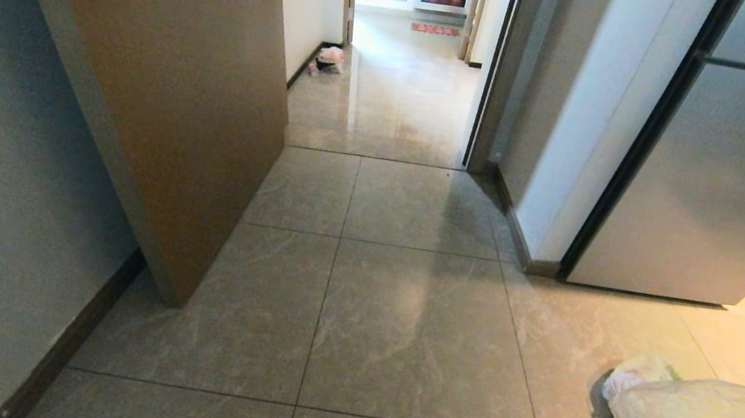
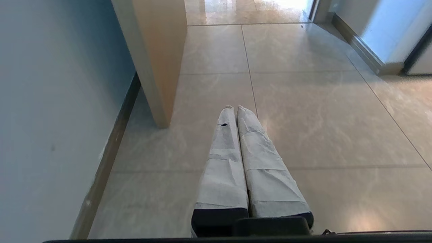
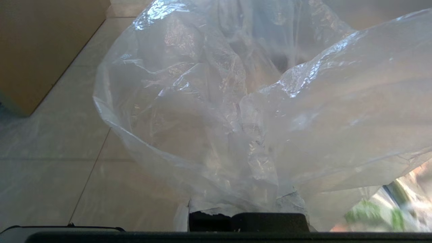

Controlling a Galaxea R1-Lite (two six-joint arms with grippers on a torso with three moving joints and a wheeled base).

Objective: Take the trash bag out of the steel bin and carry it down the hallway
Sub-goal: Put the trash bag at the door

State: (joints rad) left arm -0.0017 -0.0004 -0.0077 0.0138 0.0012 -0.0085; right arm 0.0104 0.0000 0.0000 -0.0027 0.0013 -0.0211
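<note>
Trash bag (image 3: 236,111) pinched in right gripper (image 3: 248,206); left gripper (image 2: 234,108) pressed together, empty. Bag should be kept clear of door (image 1: 187,95) entering hallway (image 1: 399,92).

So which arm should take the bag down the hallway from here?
Right. The right gripper is already shut on the trash bag. The left gripper is shut on nothing, over bare floor near the door.

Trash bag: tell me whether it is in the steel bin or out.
Out. The trash bag billows loose from the shut right gripper above the floor tiles; no bin is in view.
</note>
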